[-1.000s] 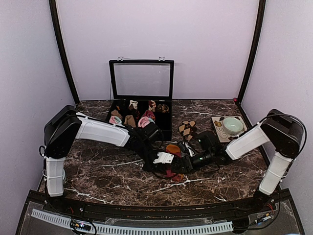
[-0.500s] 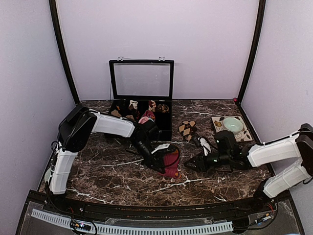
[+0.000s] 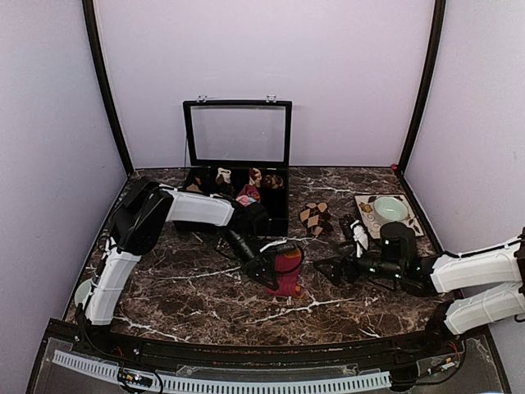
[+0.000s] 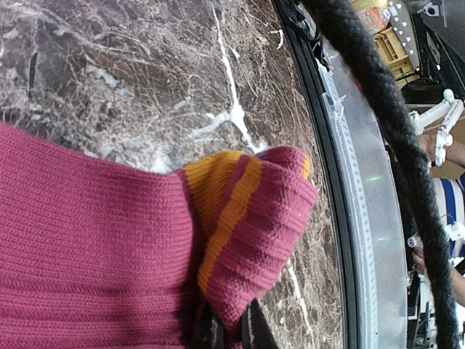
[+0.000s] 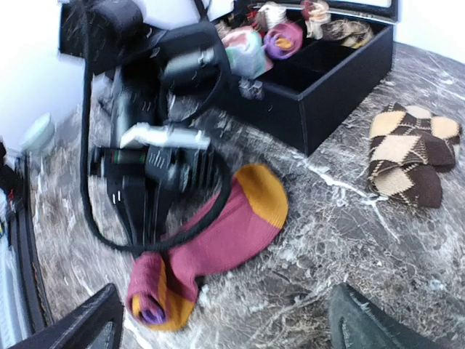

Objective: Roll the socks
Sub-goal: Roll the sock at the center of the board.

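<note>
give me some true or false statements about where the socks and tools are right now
1. The left tool is shut on the magenta knit sock with orange stripes. True.
2. The right tool also grips that sock. False: it is open, clear of the sock.
3. The brown-and-beige diamond-patterned sock lies inside the black compartment box. False: it lies on the marble table, beside the box.
4. The box's clear lid stands open. True.

Ribbed knit magenta sock on glossy veined marble table.

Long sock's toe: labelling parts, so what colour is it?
Orange; the toe shows best in right wrist view.
</note>
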`<action>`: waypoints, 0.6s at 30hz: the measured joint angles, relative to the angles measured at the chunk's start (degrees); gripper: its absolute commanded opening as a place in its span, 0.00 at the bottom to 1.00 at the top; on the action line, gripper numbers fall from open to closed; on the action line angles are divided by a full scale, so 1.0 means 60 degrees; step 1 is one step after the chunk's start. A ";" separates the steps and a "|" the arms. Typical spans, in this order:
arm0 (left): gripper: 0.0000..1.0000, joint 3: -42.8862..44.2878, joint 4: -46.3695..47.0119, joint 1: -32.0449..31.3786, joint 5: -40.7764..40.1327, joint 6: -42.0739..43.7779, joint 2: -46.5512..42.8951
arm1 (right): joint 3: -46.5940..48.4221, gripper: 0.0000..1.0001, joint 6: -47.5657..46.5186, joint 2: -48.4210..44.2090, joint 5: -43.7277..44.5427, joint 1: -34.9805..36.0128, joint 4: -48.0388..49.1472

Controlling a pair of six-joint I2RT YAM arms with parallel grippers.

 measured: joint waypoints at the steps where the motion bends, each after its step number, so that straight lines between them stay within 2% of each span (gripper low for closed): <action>1: 0.00 0.0047 -0.0036 0.0004 0.0004 -0.0073 0.0029 | -0.0058 0.84 -0.0215 0.0044 -0.0102 0.0022 0.0062; 6: 0.00 0.0248 -0.0237 0.0011 0.0007 -0.0317 0.0149 | 0.0492 0.68 -0.2182 0.0867 -0.0433 0.0852 -0.0477; 9: 0.00 0.0335 -0.0335 0.0029 0.0015 -0.0382 0.0204 | 0.0437 0.55 -0.3373 0.0823 -0.0699 0.1410 -0.0455; 14: 0.00 0.0495 -0.0510 0.0044 0.0033 -0.0455 0.0306 | 0.0382 0.47 -0.5064 0.0707 -0.0940 0.1905 -0.0477; 18: 0.00 0.0572 -0.0608 0.0047 0.0069 -0.0492 0.0364 | 0.1107 0.45 -0.6029 0.1220 -0.1082 0.2317 -0.1038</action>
